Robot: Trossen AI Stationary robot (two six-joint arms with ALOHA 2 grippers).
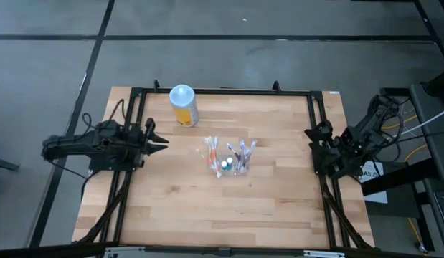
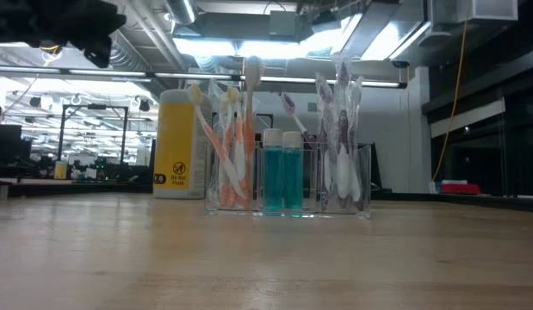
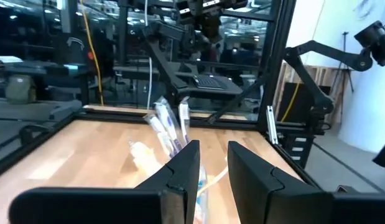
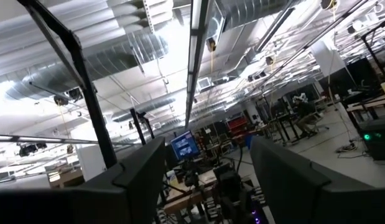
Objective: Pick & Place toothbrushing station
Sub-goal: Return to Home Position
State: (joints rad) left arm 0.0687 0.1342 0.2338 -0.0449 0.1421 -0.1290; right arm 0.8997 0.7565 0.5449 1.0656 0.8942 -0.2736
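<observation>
The toothbrushing station stands at the table's middle. It is a clear holder with compartments, resting on its base. Orange-pink and whitish toothbrushes stand in one end, two teal bottles with white round caps in the middle, and purple toothbrushes in the other end. My left gripper is nearly closed and empty, above the table's left part, pointing at the station. My right gripper is open and empty at the table's right edge. In its wrist view it points up at the ceiling.
A yellow bottle with a white cap stands at the table's far side, just left of the station; it also shows in the low view. A black frame runs around the table. Bare wood lies toward the near edge.
</observation>
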